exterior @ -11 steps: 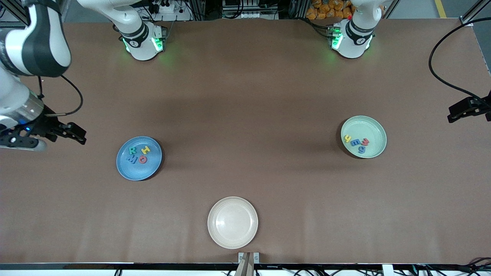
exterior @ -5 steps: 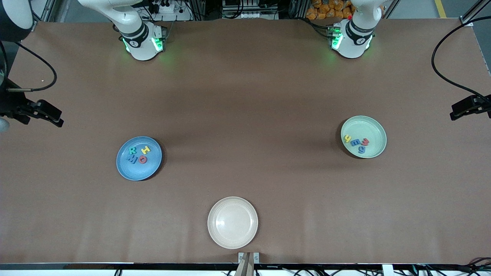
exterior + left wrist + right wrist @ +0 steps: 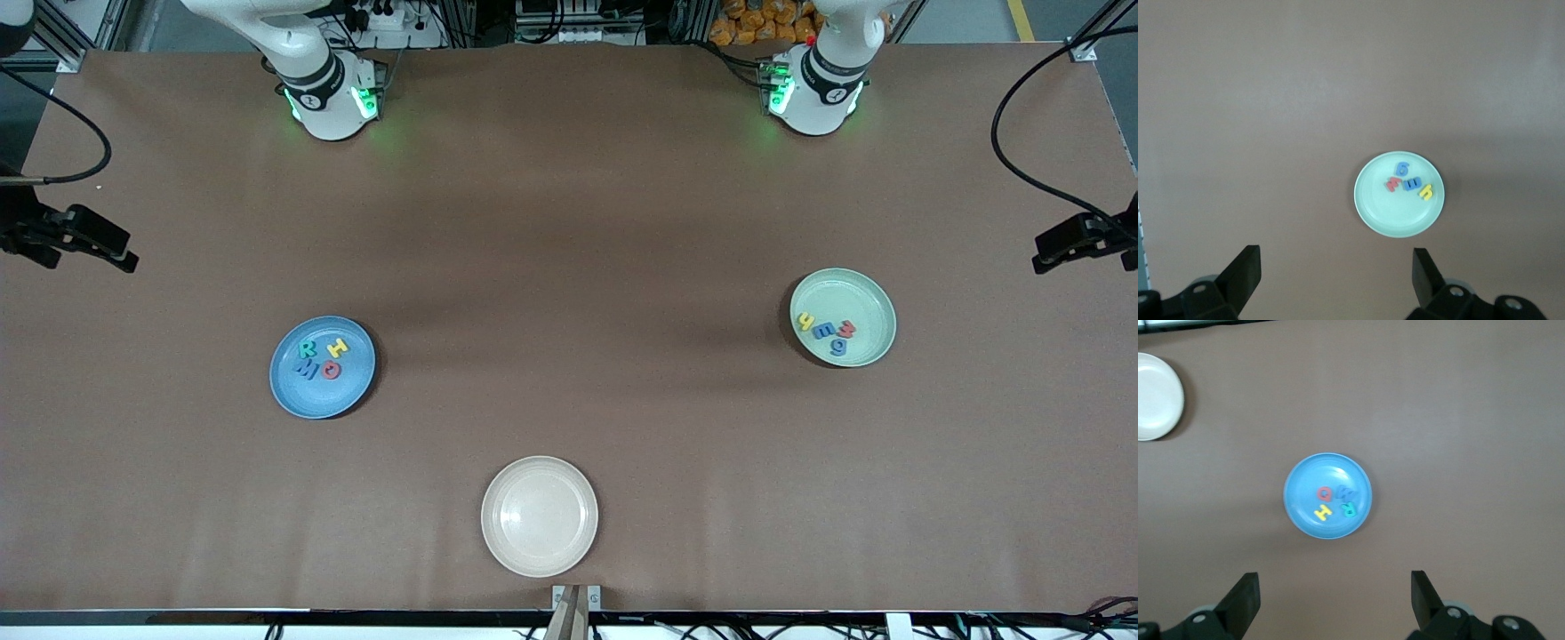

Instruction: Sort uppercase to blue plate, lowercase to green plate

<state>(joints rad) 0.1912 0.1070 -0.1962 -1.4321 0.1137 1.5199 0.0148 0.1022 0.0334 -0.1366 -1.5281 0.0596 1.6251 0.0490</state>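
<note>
The blue plate [image 3: 324,400] [image 3: 1308,487] lies toward the right arm's end of the table. It holds the uppercase letters: teal R [image 3: 308,349], yellow H [image 3: 338,348], red O [image 3: 332,370] and blue W [image 3: 307,369]. The green plate [image 3: 853,293] [image 3: 1395,217] lies toward the left arm's end. It holds the lowercase letters: one yellow, one red and two blue. My right gripper [image 3: 111,247] [image 3: 1335,590] hangs high over its end of the table, open and empty. My left gripper [image 3: 1053,247] [image 3: 1336,273] hangs high over its end, also open and empty.
A beige plate [image 3: 539,551] [image 3: 1151,413] with nothing in it sits near the table's front edge, midway between the two ends. Black cables [image 3: 1022,173] hang over the table at both ends.
My right gripper has risen and drawn away from the blue plate toward its end of the table. My left gripper has shifted only slightly. The plates and letters are unmoved.
</note>
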